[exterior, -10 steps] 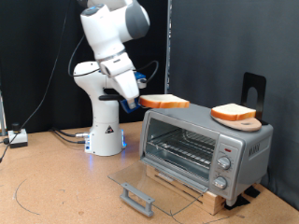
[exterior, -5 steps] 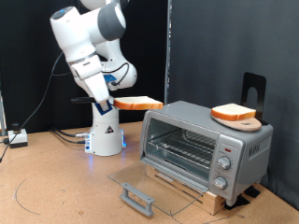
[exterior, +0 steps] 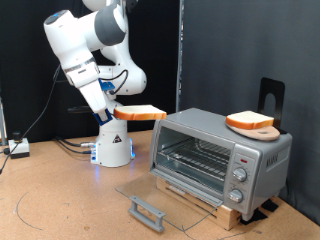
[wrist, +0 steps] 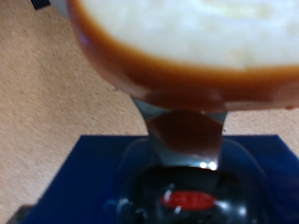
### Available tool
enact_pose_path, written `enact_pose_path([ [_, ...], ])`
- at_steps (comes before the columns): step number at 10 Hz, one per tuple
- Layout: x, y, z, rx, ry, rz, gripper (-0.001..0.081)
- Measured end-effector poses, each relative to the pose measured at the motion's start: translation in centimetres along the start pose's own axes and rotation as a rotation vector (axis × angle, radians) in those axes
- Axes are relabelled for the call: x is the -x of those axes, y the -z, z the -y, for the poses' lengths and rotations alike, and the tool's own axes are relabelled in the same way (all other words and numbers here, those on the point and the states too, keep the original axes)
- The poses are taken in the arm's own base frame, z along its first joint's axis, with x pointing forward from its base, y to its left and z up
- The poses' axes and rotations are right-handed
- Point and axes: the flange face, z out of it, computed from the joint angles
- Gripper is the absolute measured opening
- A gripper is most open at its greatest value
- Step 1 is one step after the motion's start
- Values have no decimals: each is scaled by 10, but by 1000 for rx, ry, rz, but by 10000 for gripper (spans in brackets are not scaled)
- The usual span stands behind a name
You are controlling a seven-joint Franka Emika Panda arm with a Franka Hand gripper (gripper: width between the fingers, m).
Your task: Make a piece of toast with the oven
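My gripper (exterior: pixel 112 109) is shut on the black handle of a spatula carrying the piece of toast (exterior: pixel 141 113), a flat slice with a pale face and orange-brown crust. It holds the slice level in the air, at the exterior view's left of the oven (exterior: pixel 222 150) and about level with its roof. The oven's glass door (exterior: pixel 165 194) lies open flat, with the grey bar handle (exterior: pixel 147 212) at the front, and the wire rack (exterior: pixel 195 158) shows inside. In the wrist view the toast (wrist: pixel 187 37) fills the near field, with the spatula's metal neck under it.
A rounder orange-rimmed slice (exterior: pixel 249 120) lies on a tan wooden board (exterior: pixel 264 131) on the oven's roof, in front of a black stand (exterior: pixel 272 95). The robot's white base (exterior: pixel 112 148) stands behind. Cables (exterior: pixel 70 145) and a small box (exterior: pixel 17 148) lie at the left.
The arm has swung towards the exterior view's left with the toast on the held spatula, carrying it off the oven's roof and away from the oven, slightly lower.
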Motion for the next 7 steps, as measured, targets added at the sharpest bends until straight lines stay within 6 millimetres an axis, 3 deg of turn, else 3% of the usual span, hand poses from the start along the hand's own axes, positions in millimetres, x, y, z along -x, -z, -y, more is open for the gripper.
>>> enact_pose_path([
  [4, -3, -47, -21, 2, 51, 72, 395],
  [7, -20, -88, -28, 3, 118, 134, 395],
])
